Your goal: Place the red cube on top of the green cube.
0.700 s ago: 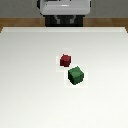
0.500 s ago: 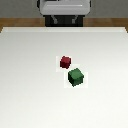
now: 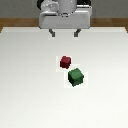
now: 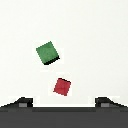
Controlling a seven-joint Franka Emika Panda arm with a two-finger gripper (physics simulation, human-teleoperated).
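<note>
The red cube (image 3: 65, 61) sits on the white table (image 3: 30, 90), small and dark red. The green cube (image 3: 76, 76), a little larger, sits just in front of it toward the exterior view's right, close but apart. My gripper (image 3: 64, 34) hangs open and empty above the far part of the table, behind the red cube. In the wrist view the red cube (image 4: 62, 86) lies between and ahead of my two fingertips (image 4: 22, 101), and the green cube (image 4: 47, 52) lies farther off.
The robot base (image 3: 65, 15) stands at the table's far edge. A brown floor strip (image 3: 15, 24) shows behind the table.
The gripper has come down a little, so its two fingertips now show below the robot body. The cubes have not moved.
</note>
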